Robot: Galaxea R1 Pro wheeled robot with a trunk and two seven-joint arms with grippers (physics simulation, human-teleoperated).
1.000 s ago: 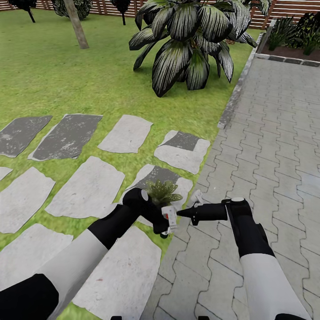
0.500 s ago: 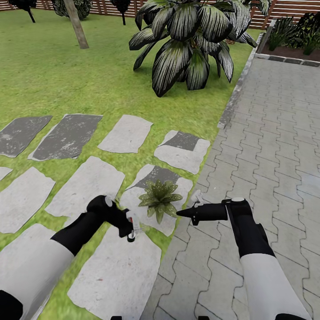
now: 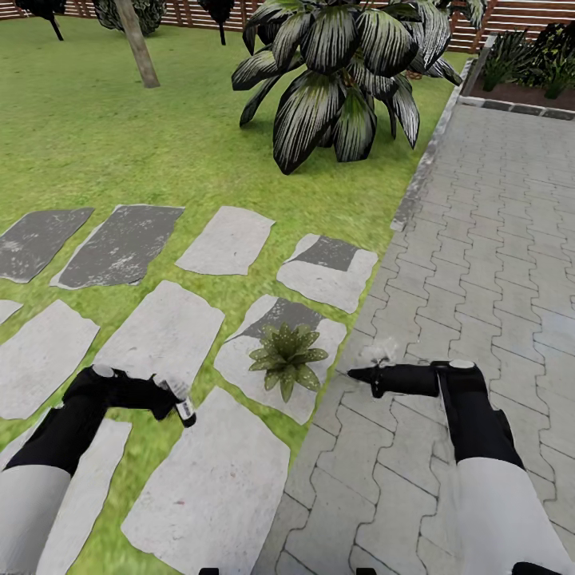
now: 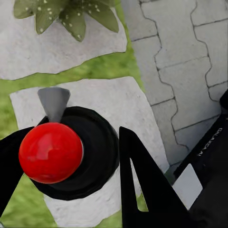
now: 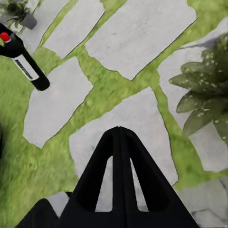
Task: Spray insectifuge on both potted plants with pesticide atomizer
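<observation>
The left hand (image 3: 172, 397) is clamped on the pesticide atomizer (image 3: 182, 406). In the head view the bottle's dark lower end with its white label pokes out past the hand, tilted down over the gap between two stepping stones (image 3: 209, 487). In the left wrist view one looks straight along the bottle (image 4: 71, 152): a red round part at its middle, a dark ring about it and a grey nozzle jutting from it, with a black finger (image 4: 142, 185) hard against the ring on one side and the other finger cut off at the picture's edge. The right wrist view catches the same bottle (image 5: 23, 59) well off, slanted above the grass (image 5: 28, 161), its red collar at the upper end; the hand holding it is cropped out there.

The right hand (image 3: 361, 373) hangs over the edge of the grey paving (image 3: 495, 255), its two fingers closed into one narrow black point with nothing between them, as the right wrist view (image 5: 119, 142) shows plainly. A small pale blur sits just above its tip in the head view; what it is I cannot make out.

One potted plant (image 3: 287, 357) stands on a stone between the two hands, nearer the right; its pot is hidden under the leaves. The left wrist view cuts off all but a few of its spotted leaves (image 4: 71, 16). A second potted plant (image 5: 21, 14) shows far beyond the left hand, partly cropped, its grey pot visible.
</observation>
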